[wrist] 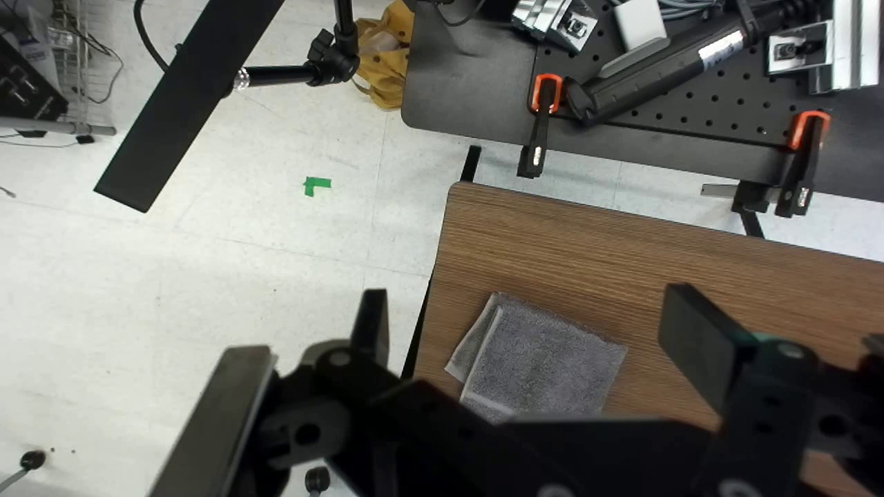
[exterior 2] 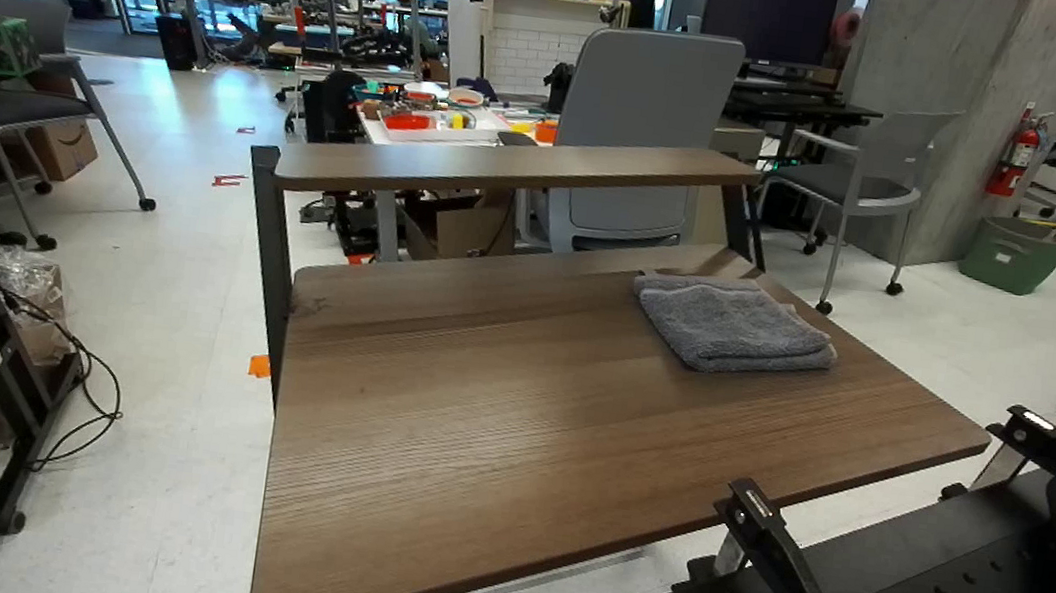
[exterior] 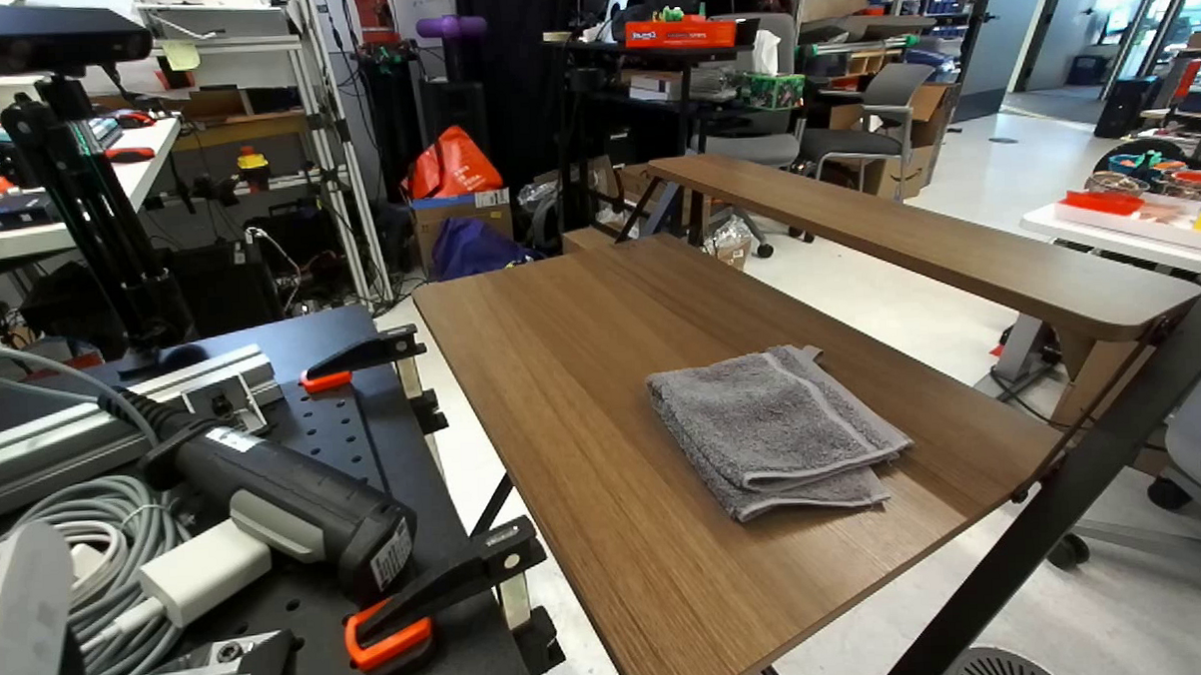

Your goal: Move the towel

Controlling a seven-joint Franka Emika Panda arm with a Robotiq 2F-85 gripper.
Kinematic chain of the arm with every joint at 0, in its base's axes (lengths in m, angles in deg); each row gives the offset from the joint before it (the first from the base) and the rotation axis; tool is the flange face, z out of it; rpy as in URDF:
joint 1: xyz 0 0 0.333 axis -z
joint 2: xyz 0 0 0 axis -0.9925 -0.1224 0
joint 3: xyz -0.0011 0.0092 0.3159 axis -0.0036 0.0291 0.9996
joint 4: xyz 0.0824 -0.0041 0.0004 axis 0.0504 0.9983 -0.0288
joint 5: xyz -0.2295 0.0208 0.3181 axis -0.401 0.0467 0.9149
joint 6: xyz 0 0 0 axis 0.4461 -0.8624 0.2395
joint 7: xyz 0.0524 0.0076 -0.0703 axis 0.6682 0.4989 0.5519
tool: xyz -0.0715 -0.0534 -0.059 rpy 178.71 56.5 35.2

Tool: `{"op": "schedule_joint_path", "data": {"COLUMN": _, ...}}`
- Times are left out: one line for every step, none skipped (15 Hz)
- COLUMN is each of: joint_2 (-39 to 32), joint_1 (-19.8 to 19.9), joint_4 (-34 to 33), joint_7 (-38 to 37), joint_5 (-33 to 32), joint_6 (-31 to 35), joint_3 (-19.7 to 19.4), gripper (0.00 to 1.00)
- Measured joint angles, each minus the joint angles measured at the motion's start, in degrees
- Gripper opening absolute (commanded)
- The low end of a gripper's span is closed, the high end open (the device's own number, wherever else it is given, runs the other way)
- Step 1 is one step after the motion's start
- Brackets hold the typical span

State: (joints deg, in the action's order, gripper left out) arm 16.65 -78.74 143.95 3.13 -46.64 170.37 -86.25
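The towel is a grey folded cloth lying flat on a brown wooden table. It shows in both exterior views, on the table's right part in one exterior view (exterior: 768, 422) and toward the back right corner in an exterior view (exterior 2: 731, 327). In the wrist view the towel (wrist: 549, 359) lies below and between the fingers, its lower edge hidden by the gripper body. My gripper (wrist: 528, 310) is wide open and empty, apart from the towel and above it. The gripper does not show in either exterior view.
The wooden table (exterior: 562, 379) has a raised shelf (exterior: 906, 227) on dark metal supports along one long side. A black perforated bench (exterior: 344, 426) with orange-black clamps (exterior: 391, 635), a dark handheld tool (exterior: 286, 488) and cables stands along the other side. A grey chair (exterior 2: 648, 100) stands behind the shelf.
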Motion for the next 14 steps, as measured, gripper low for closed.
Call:
{"op": "schedule_joint_path", "data": {"joint_2": 0.0, "joint_1": 0.0, "joint_4": 0.0, "joint_7": 0.0, "joint_5": 0.0, "joint_6": 0.0, "joint_3": 0.0, "gripper": 1.00}}
{"op": "schedule_joint_path", "data": {"joint_2": 0.0, "joint_1": 0.0, "joint_4": 0.0, "joint_7": 0.0, "joint_5": 0.0, "joint_6": 0.0, "joint_3": 0.0, "gripper": 1.00}}
{"op": "schedule_joint_path", "data": {"joint_2": 0.0, "joint_1": 0.0, "joint_4": 0.0, "joint_7": 0.0, "joint_5": 0.0, "joint_6": 0.0, "joint_3": 0.0, "gripper": 1.00}}
{"op": "schedule_joint_path", "data": {"joint_2": 0.0, "joint_1": 0.0, "joint_4": 0.0, "joint_7": 0.0, "joint_5": 0.0, "joint_6": 0.0, "joint_3": 0.0, "gripper": 1.00}}
{"op": "schedule_joint_path", "data": {"joint_2": 0.0, "joint_1": 0.0, "joint_4": 0.0, "joint_7": 0.0, "joint_5": 0.0, "joint_6": 0.0, "joint_3": 0.0, "gripper": 1.00}}
{"op": "schedule_joint_path", "data": {"joint_2": 0.0, "joint_1": 0.0, "joint_4": 0.0, "joint_7": 0.0, "joint_5": 0.0, "joint_6": 0.0, "joint_3": 0.0, "gripper": 1.00}}
{"op": "schedule_joint_path", "data": {"joint_2": 0.0, "joint_1": 0.0, "joint_4": 0.0, "joint_7": 0.0, "joint_5": 0.0, "joint_6": 0.0, "joint_3": 0.0, "gripper": 1.00}}
{"op": "schedule_joint_path", "data": {"joint_2": 0.0, "joint_1": 0.0, "joint_4": 0.0, "joint_7": -0.1, "joint_5": 0.0, "joint_6": 0.0, "joint_3": 0.0, "gripper": 1.00}}
{"op": "schedule_joint_path", "data": {"joint_2": -0.1, "joint_1": 0.0, "joint_4": 0.1, "joint_7": -0.5, "joint_5": 0.0, "joint_6": 0.1, "joint_3": 0.0, "gripper": 1.00}}
{"op": "schedule_joint_path", "data": {"joint_2": -0.3, "joint_1": 0.0, "joint_4": 0.3, "joint_7": -1.1, "joint_5": 0.0, "joint_6": 0.5, "joint_3": 0.0, "gripper": 1.00}}
{"op": "schedule_joint_path", "data": {"joint_2": -0.8, "joint_1": -0.1, "joint_4": 0.6, "joint_7": -1.7, "joint_5": 0.0, "joint_6": 1.3, "joint_3": 0.1, "gripper": 1.00}}
{"op": "schedule_joint_path", "data": {"joint_2": -1.5, "joint_1": -0.2, "joint_4": 1.0, "joint_7": -2.3, "joint_5": 0.1, "joint_6": 2.7, "joint_3": 0.1, "gripper": 1.00}}
{"op": "schedule_joint_path", "data": {"joint_2": -2.5, "joint_1": -0.4, "joint_4": 1.4, "joint_7": -2.9, "joint_5": 0.3, "joint_6": 4.4, "joint_3": 0.2, "gripper": 1.00}}
{"op": "schedule_joint_path", "data": {"joint_2": -3.6, "joint_1": -0.5, "joint_4": 1.7, "joint_7": -3.3, "joint_5": 0.6, "joint_6": 6.4, "joint_3": 0.2, "gripper": 1.00}}
